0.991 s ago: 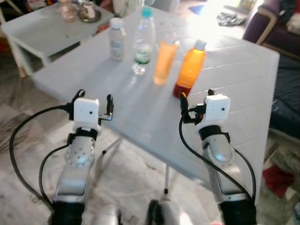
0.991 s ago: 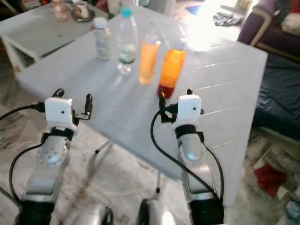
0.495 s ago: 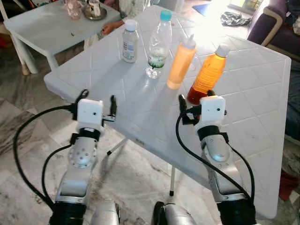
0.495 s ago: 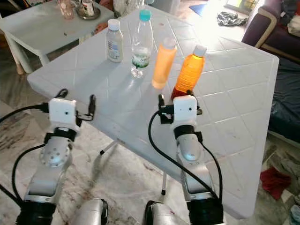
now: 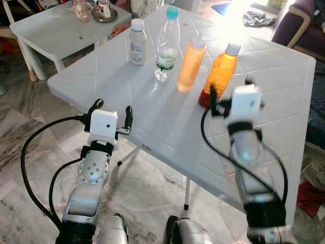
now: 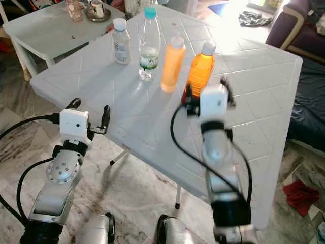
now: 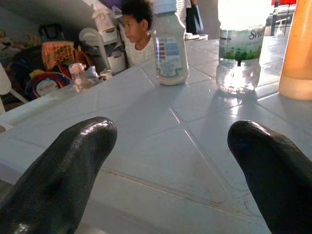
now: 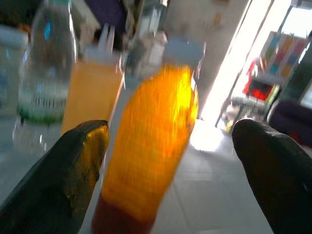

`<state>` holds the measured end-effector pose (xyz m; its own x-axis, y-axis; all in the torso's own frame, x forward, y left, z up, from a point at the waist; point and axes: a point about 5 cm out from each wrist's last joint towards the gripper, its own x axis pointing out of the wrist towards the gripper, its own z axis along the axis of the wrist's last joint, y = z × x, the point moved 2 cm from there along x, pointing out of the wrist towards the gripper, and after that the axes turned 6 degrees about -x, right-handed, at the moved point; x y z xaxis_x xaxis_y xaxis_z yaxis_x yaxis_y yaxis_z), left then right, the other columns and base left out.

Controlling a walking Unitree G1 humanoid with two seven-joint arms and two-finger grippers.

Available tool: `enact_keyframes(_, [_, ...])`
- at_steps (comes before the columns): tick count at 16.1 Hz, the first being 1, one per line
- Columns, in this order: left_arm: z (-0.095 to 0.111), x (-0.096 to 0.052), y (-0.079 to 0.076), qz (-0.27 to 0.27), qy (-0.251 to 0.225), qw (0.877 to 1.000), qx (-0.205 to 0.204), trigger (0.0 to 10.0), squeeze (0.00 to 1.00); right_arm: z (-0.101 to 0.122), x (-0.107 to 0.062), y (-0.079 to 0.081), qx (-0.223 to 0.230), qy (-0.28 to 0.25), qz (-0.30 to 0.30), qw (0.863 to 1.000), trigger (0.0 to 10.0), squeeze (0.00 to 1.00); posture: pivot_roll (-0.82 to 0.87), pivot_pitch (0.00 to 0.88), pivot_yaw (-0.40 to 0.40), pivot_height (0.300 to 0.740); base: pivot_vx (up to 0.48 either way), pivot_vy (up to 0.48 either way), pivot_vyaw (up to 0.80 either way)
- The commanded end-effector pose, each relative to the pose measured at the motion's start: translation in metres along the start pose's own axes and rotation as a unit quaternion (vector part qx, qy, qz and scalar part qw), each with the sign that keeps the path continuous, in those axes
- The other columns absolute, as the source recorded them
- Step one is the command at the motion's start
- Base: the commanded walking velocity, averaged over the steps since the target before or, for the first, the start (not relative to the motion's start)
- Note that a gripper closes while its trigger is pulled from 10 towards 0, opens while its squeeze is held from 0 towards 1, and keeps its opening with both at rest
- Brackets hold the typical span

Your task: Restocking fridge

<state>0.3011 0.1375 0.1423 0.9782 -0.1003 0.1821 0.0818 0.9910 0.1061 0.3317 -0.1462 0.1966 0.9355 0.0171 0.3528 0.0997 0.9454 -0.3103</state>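
Note:
Four bottles stand in a row on the white folding table (image 5: 152,107): a small white-capped bottle (image 5: 136,41), a clear water bottle with a teal cap (image 5: 167,44), an orange squeeze bottle (image 5: 192,63) and an orange juice bottle (image 5: 221,75). My right gripper (image 5: 229,87), blurred by motion, is raised just in front of the juice bottle. The right wrist view has the juice bottle (image 8: 151,146) close between the spread fingers (image 8: 73,170), untouched. My left gripper (image 5: 112,109) hangs open at the table's near edge, facing the small bottle (image 7: 168,46) and the water bottle (image 7: 241,48).
A second white table (image 5: 51,30) with a tray of cups (image 5: 104,10) stands at the back left. A purple sofa (image 5: 299,25) is at the right and a red cloth (image 5: 312,195) lies on the marble floor. A person (image 7: 136,29) sits beyond the table.
My right arm has lifted and swung forward towards the orange juice bottle and is blurred. The left arm has hardly moved. The camera has shifted a little.

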Motion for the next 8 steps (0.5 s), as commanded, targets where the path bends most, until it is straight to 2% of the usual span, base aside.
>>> enact_keyframes(1, [0.005, 0.000, 0.000, 0.001, -0.008, 1.000, 0.002, 10.0, 0.00, 0.002, 0.006, -0.002, -0.006, -0.011, 0.008, 1.000, 10.0, 0.00, 0.14, 0.179, -0.078, 0.740, 0.000, 0.000, 0.00])
enact_keyframes(6, [0.004, 0.000, -0.001, -0.001, -0.005, 1.000, 0.003, 10.0, 0.00, 0.026, 0.029, -0.010, -0.019, -0.057, -0.011, 0.998, 10.0, 0.00, 0.14, 0.181, -0.078, 0.740, 0.000, 0.000, 0.00])
enact_keyframes(8, [0.004, 0.000, -0.002, -0.002, -0.004, 1.000, 0.001, 10.0, 0.00, 0.026, 0.038, -0.016, -0.006, -0.048, -0.024, 0.999, 10.0, 0.00, 0.14, 0.181, -0.079, 0.740, 0.000, 0.000, 0.00])
